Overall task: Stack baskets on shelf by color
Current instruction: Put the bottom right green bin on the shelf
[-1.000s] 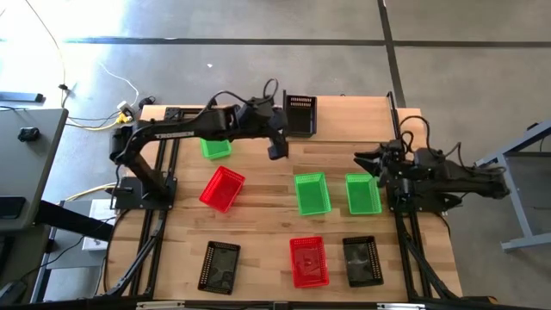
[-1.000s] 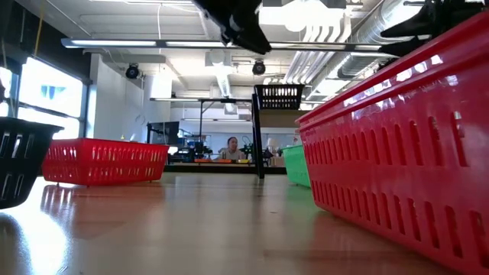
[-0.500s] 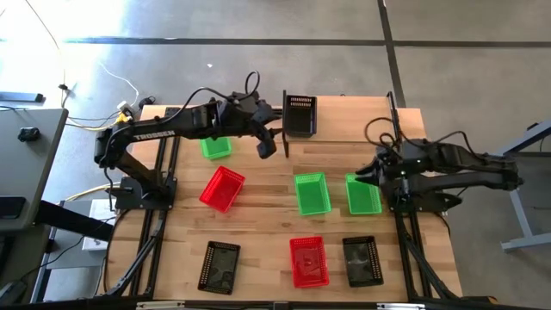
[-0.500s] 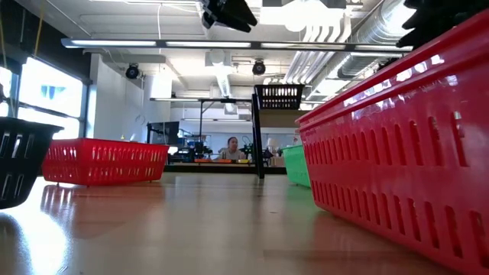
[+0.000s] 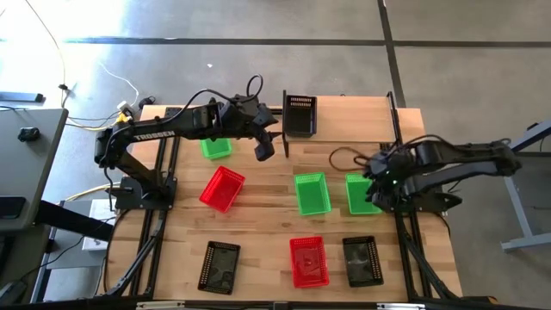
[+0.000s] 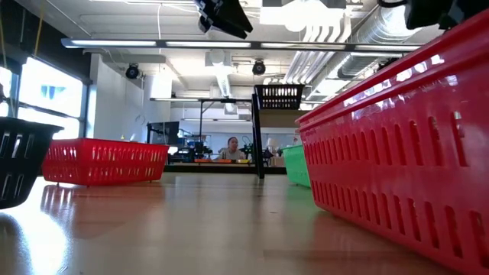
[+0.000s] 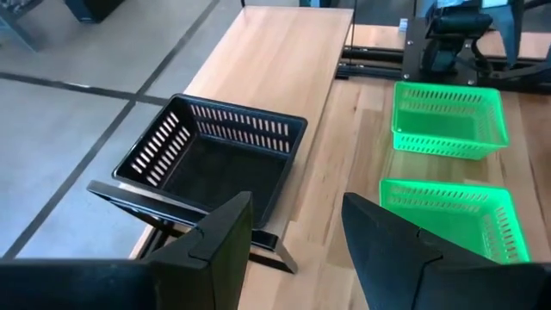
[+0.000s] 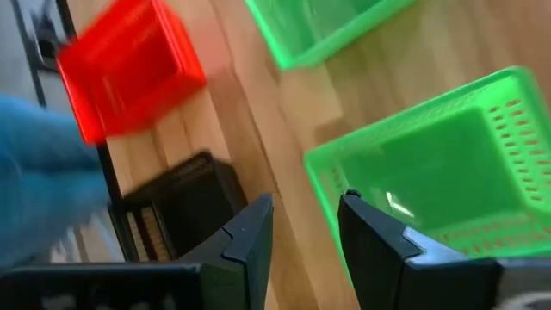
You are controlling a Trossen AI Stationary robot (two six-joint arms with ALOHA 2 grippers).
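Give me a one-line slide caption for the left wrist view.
Open left gripper above the black basket on the shelf, two green baskets beside it.

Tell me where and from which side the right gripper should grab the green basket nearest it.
Take the green basket by the rim of its wall nearest the right arm, coming down from above. It sits upright and open, so one finger can go inside and one outside the thin wall. The right gripper, open, hovers at that edge; the right wrist view shows its fingers still above the rim.

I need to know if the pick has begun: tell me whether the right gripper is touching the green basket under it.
No, not yet. In the high view the right gripper overlaps the green basket, which hides any gap. In the right wrist view the open fingers are still above the basket's rim.
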